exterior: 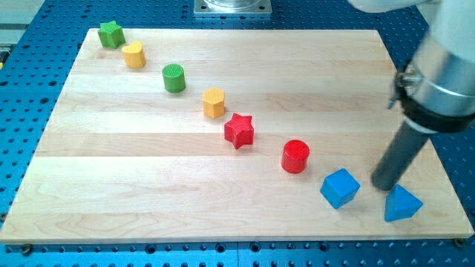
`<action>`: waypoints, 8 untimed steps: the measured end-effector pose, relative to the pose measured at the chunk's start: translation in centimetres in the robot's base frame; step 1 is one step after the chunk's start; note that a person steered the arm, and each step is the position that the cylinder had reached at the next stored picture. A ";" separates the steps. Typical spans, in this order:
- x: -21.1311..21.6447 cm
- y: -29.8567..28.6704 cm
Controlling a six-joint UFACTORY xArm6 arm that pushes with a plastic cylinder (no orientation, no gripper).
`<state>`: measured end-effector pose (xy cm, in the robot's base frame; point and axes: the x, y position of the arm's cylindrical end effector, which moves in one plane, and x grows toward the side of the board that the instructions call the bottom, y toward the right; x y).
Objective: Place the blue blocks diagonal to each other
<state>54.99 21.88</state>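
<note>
A blue cube [340,188] lies near the view's bottom right of the wooden board [148,163]. A blue triangular block [402,204] lies to its right, slightly lower, close to the board's right edge. My tip [385,185] rests on the board between them, just above and left of the triangular block and right of the cube. It touches neither that I can tell.
A diagonal row runs from the view's top left toward the blue cube: green star [110,34], yellow heart [133,55], green cylinder [174,78], yellow hexagon [214,102], red star [239,130], red cylinder [295,156].
</note>
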 end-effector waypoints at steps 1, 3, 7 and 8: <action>0.5 1.9; 1.7 1.6; 0.8 -2.4; -1.1 -1.5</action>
